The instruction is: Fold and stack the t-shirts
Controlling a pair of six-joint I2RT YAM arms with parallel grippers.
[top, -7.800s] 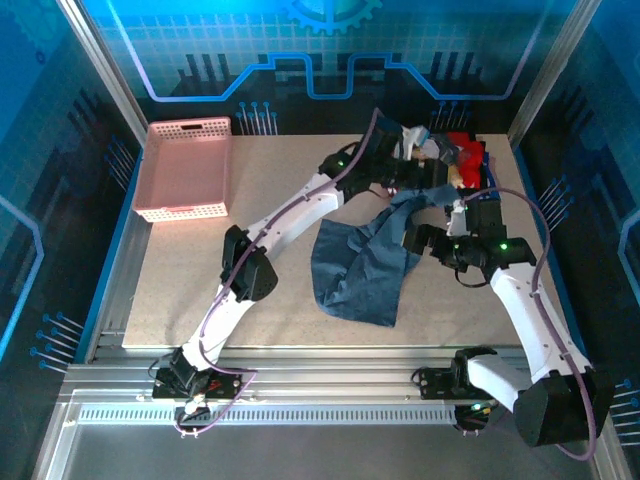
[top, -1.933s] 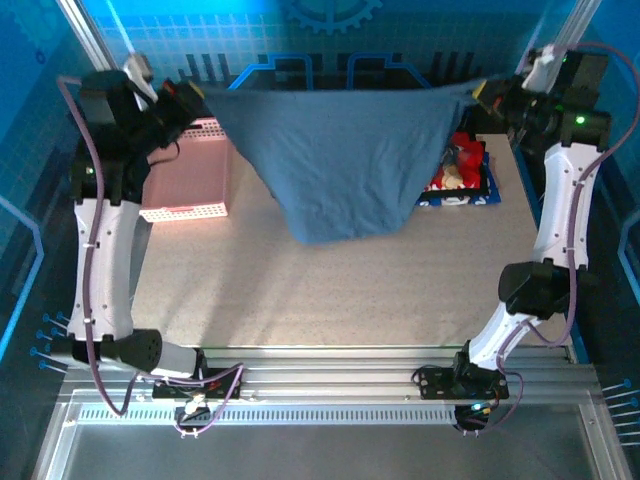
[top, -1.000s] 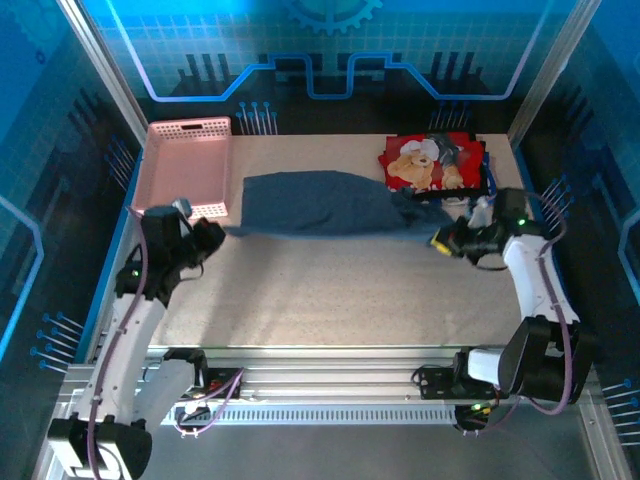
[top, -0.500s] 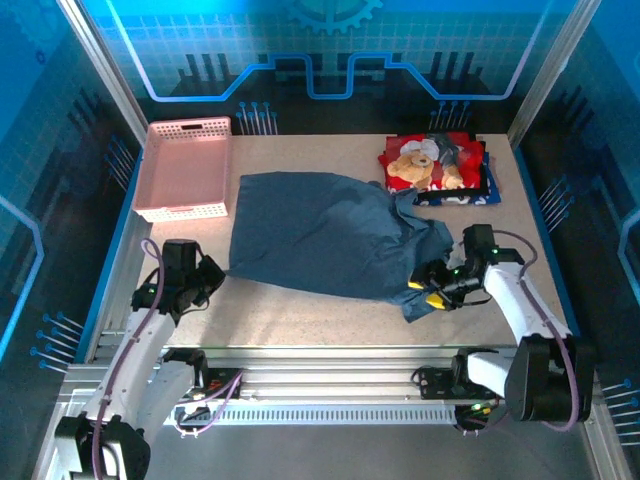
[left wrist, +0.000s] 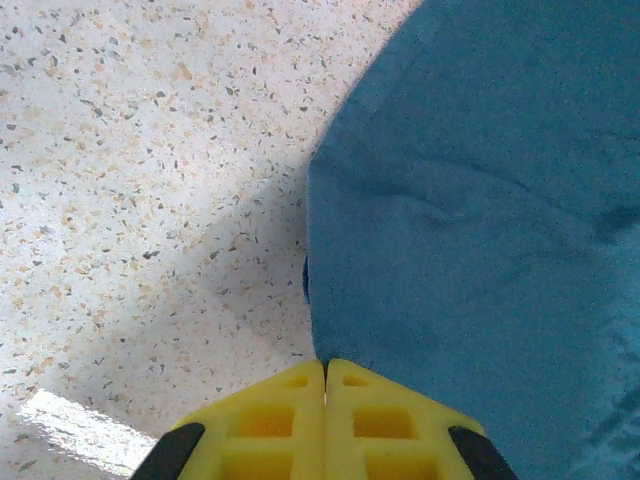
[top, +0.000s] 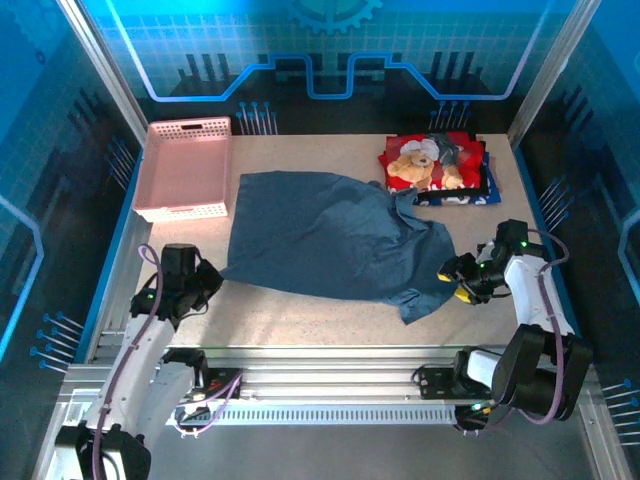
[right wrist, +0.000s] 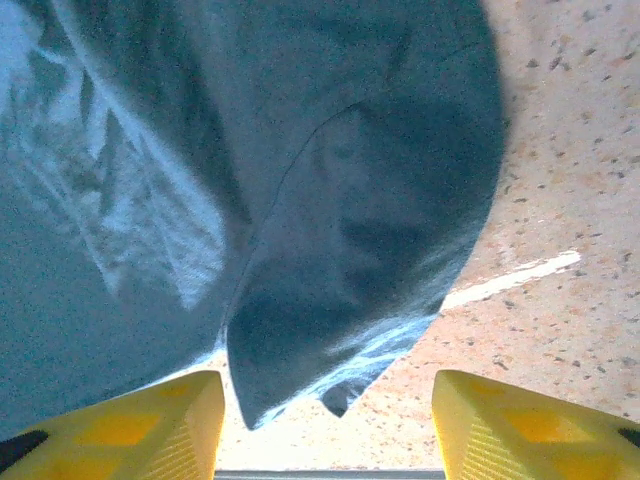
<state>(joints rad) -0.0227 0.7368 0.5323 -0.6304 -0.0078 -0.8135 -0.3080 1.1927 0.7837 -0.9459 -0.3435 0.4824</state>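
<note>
Slate-blue t-shirt (top: 330,235) is lying spread on worktop (top: 300,312), L hand (left wrist: 325,368) pinching its corner, R hand (top: 455,281) gaping open beside its sleeve.

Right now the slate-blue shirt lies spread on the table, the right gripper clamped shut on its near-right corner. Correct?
No. The slate-blue shirt lies spread on the table, but the right gripper is open at that corner: the right wrist view shows its fingers wide apart, pinching nothing.

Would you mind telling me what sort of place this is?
Likely a robotics lab cell: a speckled table in an aluminium frame, blue printed panels, and a left arm and right arm beside a slate-blue t-shirt.
</note>
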